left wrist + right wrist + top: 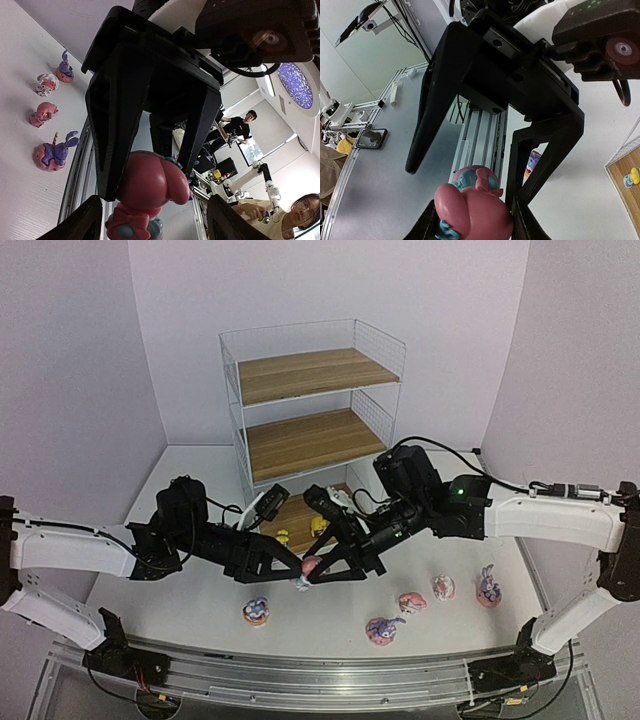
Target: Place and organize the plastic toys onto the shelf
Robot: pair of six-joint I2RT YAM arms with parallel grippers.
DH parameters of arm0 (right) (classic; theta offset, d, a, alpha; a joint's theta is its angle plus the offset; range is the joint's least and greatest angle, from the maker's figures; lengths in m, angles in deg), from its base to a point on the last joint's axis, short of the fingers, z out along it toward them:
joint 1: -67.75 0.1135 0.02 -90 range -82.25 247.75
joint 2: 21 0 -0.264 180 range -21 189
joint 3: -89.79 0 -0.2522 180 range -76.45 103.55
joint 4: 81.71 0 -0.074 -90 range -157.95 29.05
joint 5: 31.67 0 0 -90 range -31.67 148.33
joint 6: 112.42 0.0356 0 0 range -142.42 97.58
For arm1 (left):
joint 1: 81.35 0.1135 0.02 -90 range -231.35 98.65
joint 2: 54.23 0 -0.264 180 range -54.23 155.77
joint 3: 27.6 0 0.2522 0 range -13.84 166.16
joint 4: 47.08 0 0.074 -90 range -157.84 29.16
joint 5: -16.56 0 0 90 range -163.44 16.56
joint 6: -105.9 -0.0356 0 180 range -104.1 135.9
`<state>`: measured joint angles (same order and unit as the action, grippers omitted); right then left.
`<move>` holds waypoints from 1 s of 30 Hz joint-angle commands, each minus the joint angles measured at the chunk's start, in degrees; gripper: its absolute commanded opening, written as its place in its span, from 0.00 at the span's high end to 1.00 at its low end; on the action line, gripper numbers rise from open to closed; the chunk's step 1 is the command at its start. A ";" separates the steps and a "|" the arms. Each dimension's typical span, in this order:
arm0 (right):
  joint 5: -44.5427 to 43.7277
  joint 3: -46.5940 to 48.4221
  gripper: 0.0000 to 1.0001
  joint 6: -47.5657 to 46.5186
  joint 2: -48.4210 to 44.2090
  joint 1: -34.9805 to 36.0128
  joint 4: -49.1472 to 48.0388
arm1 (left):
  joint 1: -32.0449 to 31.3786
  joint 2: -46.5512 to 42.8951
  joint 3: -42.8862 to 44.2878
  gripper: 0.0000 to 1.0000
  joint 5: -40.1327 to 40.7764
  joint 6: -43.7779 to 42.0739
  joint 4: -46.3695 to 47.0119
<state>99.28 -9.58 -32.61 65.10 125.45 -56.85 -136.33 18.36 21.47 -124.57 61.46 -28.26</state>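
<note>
A pink toy with a bow and blue feet point(310, 565) hangs above the table between both grippers. My right gripper point(320, 574) is shut on its round head point(475, 210). My left gripper point(155, 222) faces it from the left, fingers point(85, 220) apart on either side of the toy point(150, 182) without touching it. The white wire shelf point(310, 410) stands behind; two yellow toys point(283, 537) point(320, 527) sit on its lowest board. On the table lie purple bunnies point(256, 611) point(382, 630) point(488, 588), a pink toy point(411, 602) and a pink-white one point(443, 586).
The shelf's two upper boards point(315, 375) carry nothing. An aluminium rail point(300, 675) runs along the near table edge. Four loose toys lie in a row in front of the right arm, one in front of the left. People and other equipment point(240, 130) show beyond the table.
</note>
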 commanded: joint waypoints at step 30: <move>-1.31 2.57 1.00 -0.94 -0.80 0.45 -2.15 | -1.36 2.14 2.44 0.86 -7.70 -2.64 1.61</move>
<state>99.93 -9.30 -32.88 65.10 126.19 -57.29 -137.01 19.89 21.82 -127.91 58.22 -30.30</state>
